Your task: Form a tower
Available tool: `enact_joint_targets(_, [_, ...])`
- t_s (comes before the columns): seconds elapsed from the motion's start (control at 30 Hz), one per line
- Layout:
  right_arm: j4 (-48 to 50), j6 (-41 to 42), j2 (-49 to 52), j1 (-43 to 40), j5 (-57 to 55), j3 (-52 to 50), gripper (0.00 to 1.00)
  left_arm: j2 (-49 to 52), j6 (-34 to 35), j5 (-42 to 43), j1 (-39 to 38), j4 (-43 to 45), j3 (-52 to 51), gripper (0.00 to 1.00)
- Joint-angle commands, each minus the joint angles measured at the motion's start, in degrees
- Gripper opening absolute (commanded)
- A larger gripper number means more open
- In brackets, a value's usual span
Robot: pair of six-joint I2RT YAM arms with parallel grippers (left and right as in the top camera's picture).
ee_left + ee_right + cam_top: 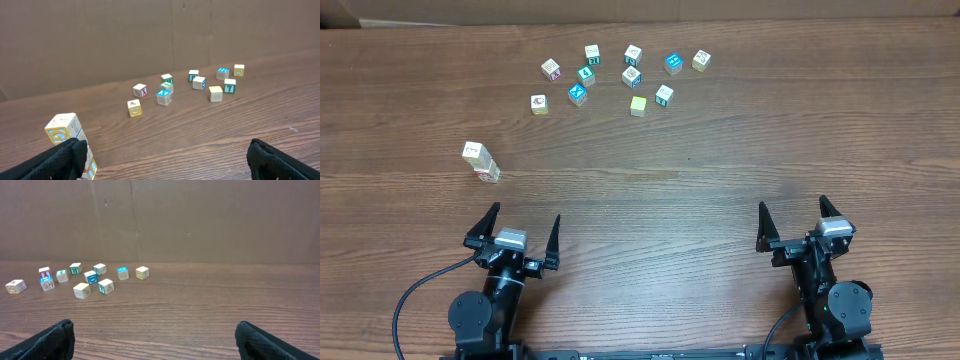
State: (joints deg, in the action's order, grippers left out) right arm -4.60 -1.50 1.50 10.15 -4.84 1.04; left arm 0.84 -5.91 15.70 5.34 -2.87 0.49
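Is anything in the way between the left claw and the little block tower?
No, nothing visible. Only bare table lies between the open left gripper and the tower, which stands just ahead, slightly to its left. The loose cubes sit farther back.

Brown wood-grain tabletop (720, 170), grain running left to right. Along its far edge, a plain brown cardboard backdrop (215, 220), upright, marked by a vertical seam (131, 225). Soft, even lighting throughout.
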Motion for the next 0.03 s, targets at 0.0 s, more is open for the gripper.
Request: enact_joint_targets(0.0, [0.24, -0.09, -0.13, -0.15, 0.02, -0.59, 1.00, -0.57, 0.37, 0.44, 0.22, -0.02, -0.22, 1.00])
